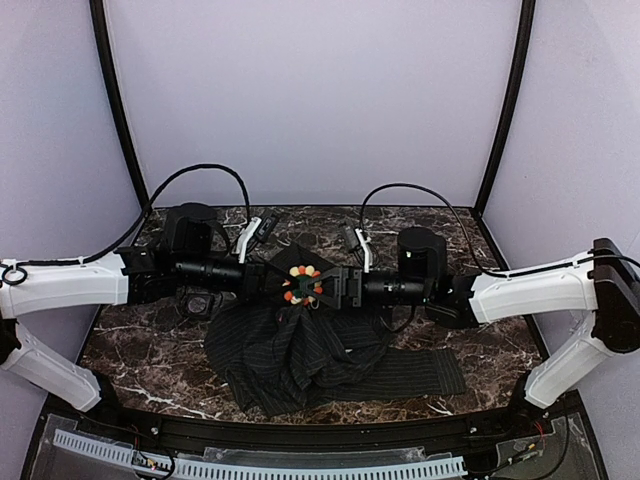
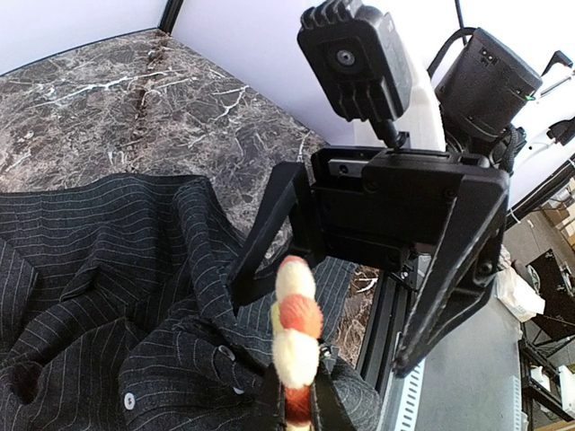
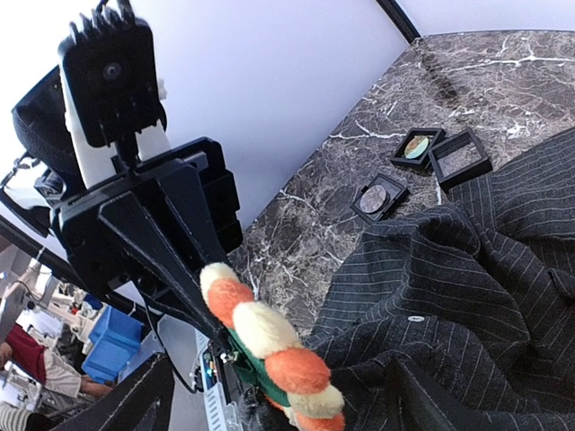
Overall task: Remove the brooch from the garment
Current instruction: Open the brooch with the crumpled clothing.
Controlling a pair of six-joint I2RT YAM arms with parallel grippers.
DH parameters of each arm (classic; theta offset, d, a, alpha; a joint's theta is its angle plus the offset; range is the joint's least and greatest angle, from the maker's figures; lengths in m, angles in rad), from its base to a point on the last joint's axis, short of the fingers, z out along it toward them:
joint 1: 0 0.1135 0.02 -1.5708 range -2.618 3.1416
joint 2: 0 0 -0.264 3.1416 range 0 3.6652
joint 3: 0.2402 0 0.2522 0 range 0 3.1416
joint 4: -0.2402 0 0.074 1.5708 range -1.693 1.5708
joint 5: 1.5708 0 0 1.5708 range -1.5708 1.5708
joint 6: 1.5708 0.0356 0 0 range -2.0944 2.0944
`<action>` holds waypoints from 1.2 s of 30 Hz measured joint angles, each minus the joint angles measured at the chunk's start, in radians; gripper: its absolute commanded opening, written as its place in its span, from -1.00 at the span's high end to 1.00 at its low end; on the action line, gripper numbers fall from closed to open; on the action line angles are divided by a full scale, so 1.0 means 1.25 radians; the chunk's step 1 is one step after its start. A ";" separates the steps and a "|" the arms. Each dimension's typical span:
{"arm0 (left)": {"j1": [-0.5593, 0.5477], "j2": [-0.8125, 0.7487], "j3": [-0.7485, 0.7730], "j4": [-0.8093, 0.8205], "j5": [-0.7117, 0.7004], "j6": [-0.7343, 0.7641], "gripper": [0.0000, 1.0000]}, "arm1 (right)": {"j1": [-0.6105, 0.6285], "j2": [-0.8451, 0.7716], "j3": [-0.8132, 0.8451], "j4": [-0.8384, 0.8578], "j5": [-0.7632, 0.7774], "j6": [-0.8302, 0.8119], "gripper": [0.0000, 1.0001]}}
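Black garment [image 1: 300, 350] bunches under brooch [image 1: 301, 284]; left jaws clench brooch, right jaws gape around it. We'd have right jaws grab garment just behind it, then pull apart slowly.

The brooch [image 1: 302, 284], a ring of orange, red and cream beads around green, is pinched in the left hand [image 2: 296, 406] at a raised fold. The dark pinstriped garment [image 1: 310, 350] is crumpled on the surface [image 1: 150, 340].

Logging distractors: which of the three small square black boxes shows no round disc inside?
The rightmost small square black box in the right wrist view: its window looks blank; the middle box and left box each show a disc.
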 measured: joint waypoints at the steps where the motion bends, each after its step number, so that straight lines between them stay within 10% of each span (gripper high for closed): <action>1: 0.000 0.000 0.000 0.001 0.001 -0.001 0.98 | 0.002 0.005 0.004 -0.004 -0.001 -0.004 -0.45; 36: 0.009 0.004 -0.009 0.016 0.028 -0.007 0.98 | 0.020 0.035 0.022 -0.024 -0.011 -0.005 0.71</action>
